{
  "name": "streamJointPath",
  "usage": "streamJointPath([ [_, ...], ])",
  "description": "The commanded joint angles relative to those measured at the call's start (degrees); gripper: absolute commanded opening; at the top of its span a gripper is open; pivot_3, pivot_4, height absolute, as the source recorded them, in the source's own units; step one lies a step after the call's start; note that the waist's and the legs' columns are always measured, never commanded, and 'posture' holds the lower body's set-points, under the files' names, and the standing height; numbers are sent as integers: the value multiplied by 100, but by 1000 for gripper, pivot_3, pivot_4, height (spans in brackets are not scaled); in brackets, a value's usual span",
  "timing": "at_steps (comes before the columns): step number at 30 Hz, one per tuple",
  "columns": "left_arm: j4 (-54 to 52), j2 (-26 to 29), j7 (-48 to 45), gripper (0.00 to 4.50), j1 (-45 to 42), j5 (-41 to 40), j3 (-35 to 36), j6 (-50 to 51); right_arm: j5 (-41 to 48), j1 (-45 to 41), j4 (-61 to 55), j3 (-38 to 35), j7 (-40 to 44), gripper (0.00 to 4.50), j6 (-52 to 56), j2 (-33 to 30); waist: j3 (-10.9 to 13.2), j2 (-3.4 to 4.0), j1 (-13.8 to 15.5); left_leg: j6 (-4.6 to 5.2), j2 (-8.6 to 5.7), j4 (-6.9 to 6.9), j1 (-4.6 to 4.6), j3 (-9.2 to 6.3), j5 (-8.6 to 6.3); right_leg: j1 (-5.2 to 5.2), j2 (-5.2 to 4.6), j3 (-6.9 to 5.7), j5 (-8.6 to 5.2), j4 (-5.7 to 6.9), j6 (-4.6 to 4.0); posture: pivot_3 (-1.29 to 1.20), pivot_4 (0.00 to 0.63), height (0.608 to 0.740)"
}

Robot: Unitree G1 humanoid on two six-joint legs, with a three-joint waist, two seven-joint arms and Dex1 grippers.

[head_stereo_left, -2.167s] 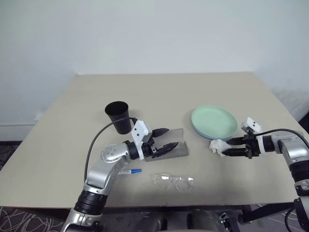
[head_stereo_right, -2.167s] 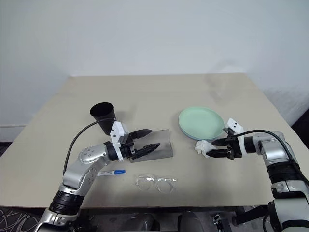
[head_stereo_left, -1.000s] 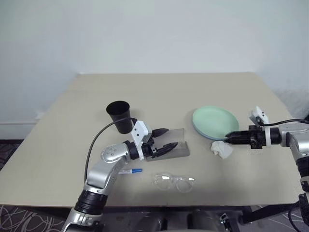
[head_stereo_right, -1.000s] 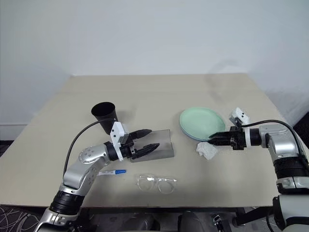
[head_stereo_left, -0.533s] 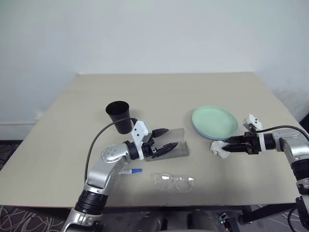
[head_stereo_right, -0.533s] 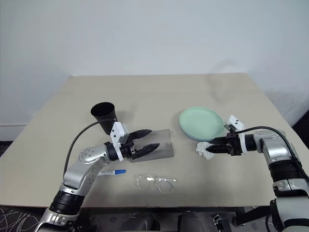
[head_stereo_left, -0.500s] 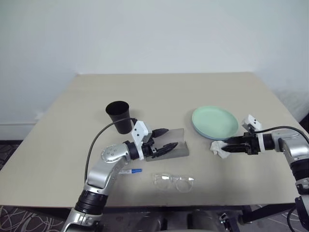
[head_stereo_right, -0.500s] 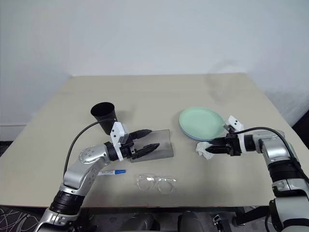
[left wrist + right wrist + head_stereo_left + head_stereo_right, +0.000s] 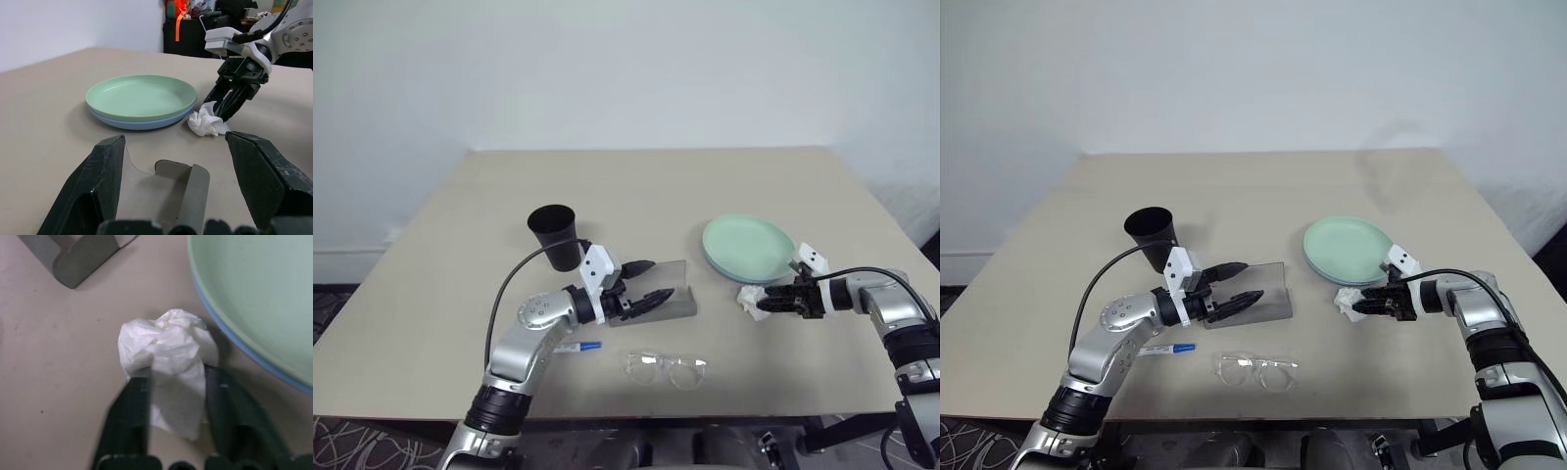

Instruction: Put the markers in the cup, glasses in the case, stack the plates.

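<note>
Two black fingers of the right gripper point(image 9: 176, 423) are set on either side of the tissue point(image 9: 168, 364), which is pinched between them just beside the stacked plates point(image 9: 749, 247); the left gripper point(image 9: 646, 284) is held wide open over the case point(image 9: 677, 300), nothing in it. Farther off, the cup point(image 9: 554, 235) is seen upright, one marker point(image 9: 578, 348) and the glasses point(image 9: 666, 368) lying loose on the table point(image 9: 440, 284). If the soft tissue is only partly caught, it could be torn or dropped, and the plates' rim could be nudged by the fingers.
</note>
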Motion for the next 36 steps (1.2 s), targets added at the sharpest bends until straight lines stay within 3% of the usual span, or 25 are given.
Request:
streamJointPath([
  [1,-100,12,-5,3469,-129,-1,69,-100,175,-56,-251,-119,203,318,4,-9,0,0,0,0,0,0,0,0,0,0,0,0,0,0,0,0,0,740],
  [2,-97,11,-6,3469,-132,-1,70,-102,234,-45,-315,-149,270,34,44,-20,0,0,0,0,0,0,0,0,0,0,0,0,0,0,0,0,0,740],
  [11,-75,23,-20,3469,-149,-6,87,-115,966,-107,-990,-597,711,34,528,-133,0,0,2,0,0,0,-1,-1,0,0,-1,-1,0,0,1,0,0,740],
  [16,-72,27,-27,3469,-151,-11,87,-115,1045,-675,-703,-969,3,34,565,73,0,2,-11,1,0,0,-1,2,0,-1,-1,1,1,0,-1,0,0,740],
  [23,-33,10,-39,3469,-214,14,44,-116,7,-1585,1104,-714,-1562,34,-564,449,-1,-2,3,-8,3,-2,3,-1,6,0,3,-6,15,1,-21,0,0,740],
  [26,-23,34,-56,3469,-233,24,38,-112,-264,-1749,1596,-573,-1649,630,-919,507,-1,-2,0,-10,2,-4,-1,1,8,-4,2,-3,25,-1,-37,0,0,740],
  [35,-5,189,-187,3469,-243,6,98,-96,-528,-1773,1900,-489,-1389,3663,-1387,478,-1,-1,-41,-10,3,-12,2,5,8,-8,6,2,26,1,-39,0,0,740],
  [36,-13,230,-225,3469,-243,-6,97,-78,-507,-1759,1887,-547,-1409,3663,-1472,455,-2,0,-40,-11,3,-12,3,5,10,-8,7,2,27,1,-40,0,0,740],
])
